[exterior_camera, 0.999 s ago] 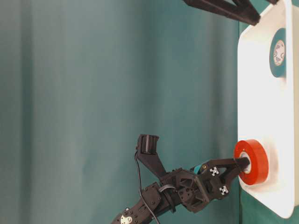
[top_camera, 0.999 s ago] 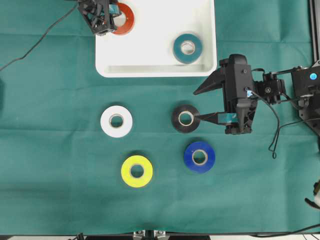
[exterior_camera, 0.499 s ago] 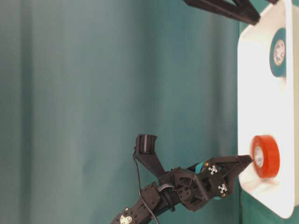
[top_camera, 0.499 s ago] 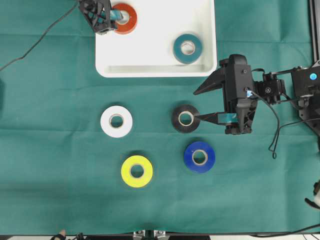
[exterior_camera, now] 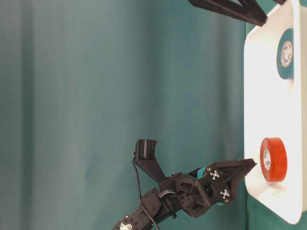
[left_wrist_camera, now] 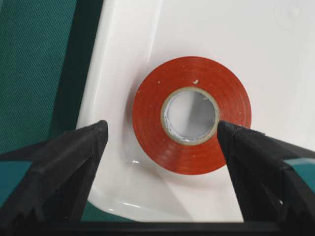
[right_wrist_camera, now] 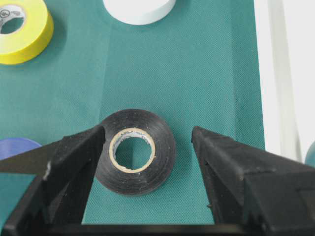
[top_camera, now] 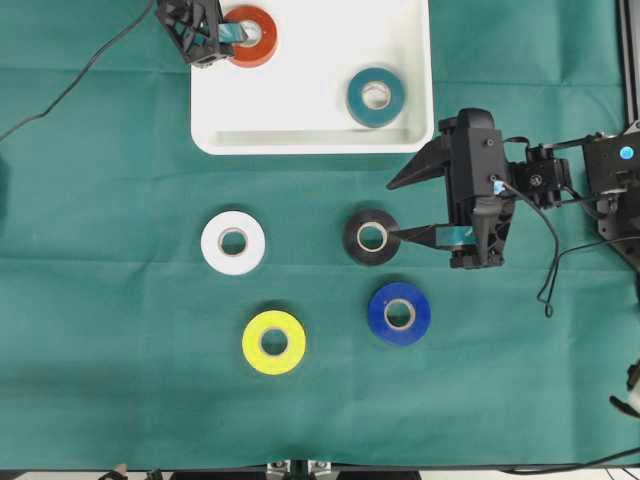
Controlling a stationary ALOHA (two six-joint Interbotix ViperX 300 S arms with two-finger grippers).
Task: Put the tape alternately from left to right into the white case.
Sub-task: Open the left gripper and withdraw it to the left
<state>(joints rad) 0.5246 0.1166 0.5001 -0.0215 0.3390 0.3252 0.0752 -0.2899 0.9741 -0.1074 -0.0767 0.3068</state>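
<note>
Red tape (left_wrist_camera: 192,122) flat between open left gripper (left_wrist_camera: 160,135) fingers

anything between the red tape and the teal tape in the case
No, only bare floor of the white case lies between the red tape and the teal tape, shown overhead.

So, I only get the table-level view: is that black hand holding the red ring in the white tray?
Observer: No. The left wrist view shows the left hand open, its fingers spread wide over the red roll, which lies flat in a corner of the white case.
Visitor: Are there other rings?
Observer: Besides the teal roll you can see, the overhead view shows the white roll, black roll, yellow roll and blue roll on the green cloth.
Visitor: And the other hand?
Observer: The right hand is open, with the black roll between its spread fingers.
</note>
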